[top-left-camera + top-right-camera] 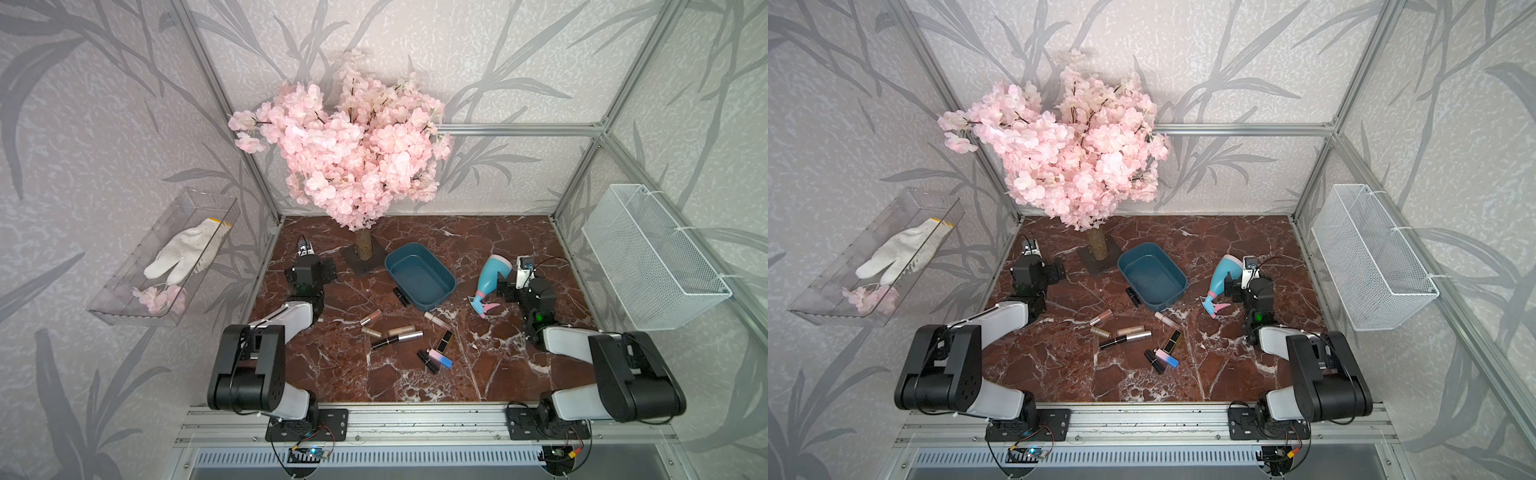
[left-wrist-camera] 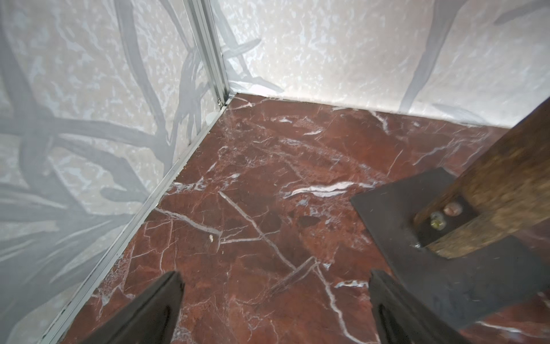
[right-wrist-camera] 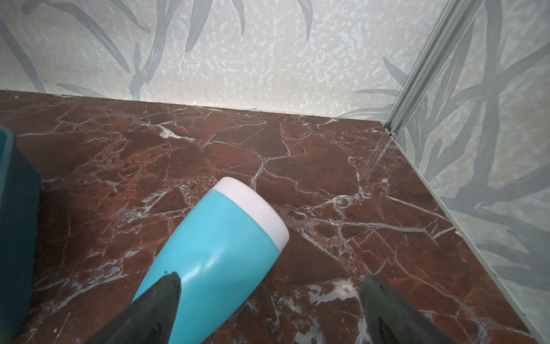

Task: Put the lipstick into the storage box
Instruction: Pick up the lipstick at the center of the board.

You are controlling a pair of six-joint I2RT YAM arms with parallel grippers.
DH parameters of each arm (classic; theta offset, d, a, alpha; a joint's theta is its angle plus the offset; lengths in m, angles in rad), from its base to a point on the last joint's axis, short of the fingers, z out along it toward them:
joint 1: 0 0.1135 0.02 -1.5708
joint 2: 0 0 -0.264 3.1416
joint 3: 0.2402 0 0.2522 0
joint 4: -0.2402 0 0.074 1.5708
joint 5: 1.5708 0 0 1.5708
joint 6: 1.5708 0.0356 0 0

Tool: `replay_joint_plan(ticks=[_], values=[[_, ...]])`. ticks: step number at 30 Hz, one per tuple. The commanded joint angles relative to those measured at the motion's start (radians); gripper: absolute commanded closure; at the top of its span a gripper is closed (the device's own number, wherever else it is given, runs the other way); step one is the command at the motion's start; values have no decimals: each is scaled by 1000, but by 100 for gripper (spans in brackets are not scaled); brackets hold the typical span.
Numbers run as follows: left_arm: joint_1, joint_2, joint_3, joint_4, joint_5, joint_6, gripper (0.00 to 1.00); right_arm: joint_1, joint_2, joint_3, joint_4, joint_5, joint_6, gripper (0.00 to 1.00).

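The bench (image 1: 490, 374) was glossy red-brown marble with white veins. The storage box (image 1: 417, 277) was a shallow, smooth teal plastic tub with rounded corners, sitting mid-bench near the blossom tree (image 1: 349, 158) and its rough wooden trunk. The lipsticks (image 1: 399, 339) lay loose on the bench in front of the box. Most were slim cylinders in black, gold and silver, plus one square pink-to-blue tube (image 1: 441, 358). A short black tube (image 1: 402, 297) sat just beside the box wall. The left gripper (image 2: 275, 275) was spread wide over bare marble. The right gripper (image 3: 270, 278) was spread wide beside a smooth turquoise spray bottle (image 3: 220, 238) lying on its side.

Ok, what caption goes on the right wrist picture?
Open right gripper beside a blue spray bottle lying on the red marble table.
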Motion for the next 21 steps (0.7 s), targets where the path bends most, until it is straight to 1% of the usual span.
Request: replay_joint_plan(ticks=[1,3,5,8,9,12,15,17,19,21], values=[[6,-72,13,-235,35,-106,0,-12,-137,66,-219,55,100,1],[7,-112,32,-323,54,-176,0,-13,-214,119,-353,48,137,1],[6,-138,80,-434,82,-240,0,-15,-272,194,-521,60,202,1],[4,-161,143,-569,116,-283,0,-15,-335,300,-720,-3,227,1],[5,-169,157,-600,128,-298,0,-14,-348,336,-773,-36,236,1],[5,-189,195,-681,207,-336,0,-17,-370,437,-911,-222,249,1],[5,-208,206,-726,332,-393,0,-16,-342,541,-1018,-430,325,1],[4,-237,194,-738,445,-420,0,-17,-300,625,-1119,-528,378,1],[2,-267,187,-777,523,-448,0,2,-273,688,-1200,-581,391,1],[-6,-294,184,-835,566,-468,0,42,-268,733,-1262,-578,379,1]])
